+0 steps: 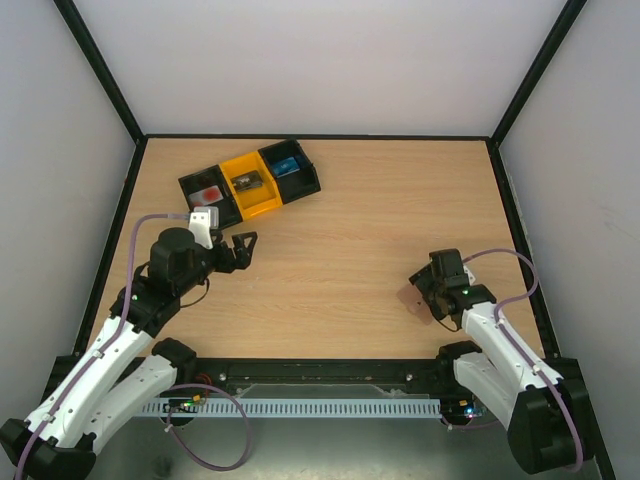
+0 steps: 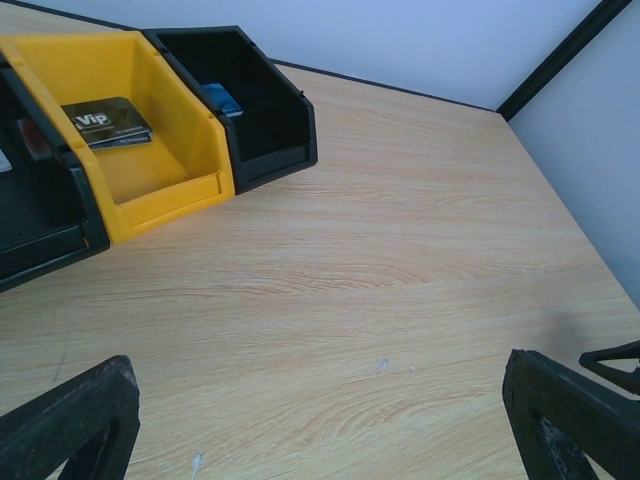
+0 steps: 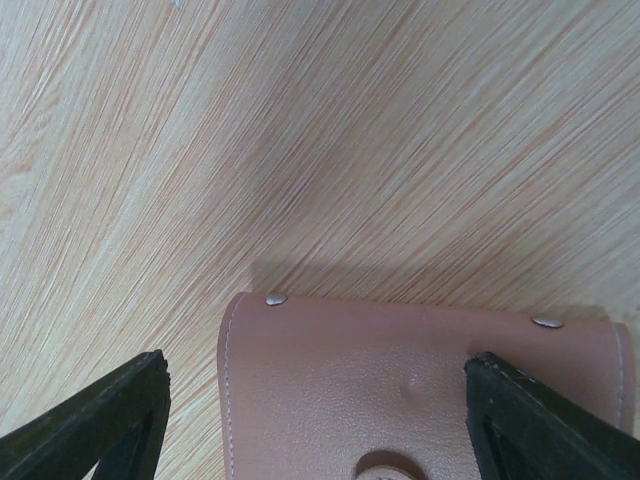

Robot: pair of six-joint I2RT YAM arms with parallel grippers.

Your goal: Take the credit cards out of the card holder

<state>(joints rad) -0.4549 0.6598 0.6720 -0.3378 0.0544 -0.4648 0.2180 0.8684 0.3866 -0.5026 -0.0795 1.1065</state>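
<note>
Three cards point(image 2: 108, 122) sit in the bins point(image 1: 262, 207); the right end effector point(image 3: 315, 370) straddles the card holder point(image 3: 400, 340), jaws apart, while the left end effector point(image 2: 318, 368) gapes empty.

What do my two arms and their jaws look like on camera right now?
Both the left arm and right arm have white link shells between black joints and black bases. A purple cable loops along each. The left wrist carries a pale grey camera block. The jaws are matte black, rough-textured wedges.
</note>
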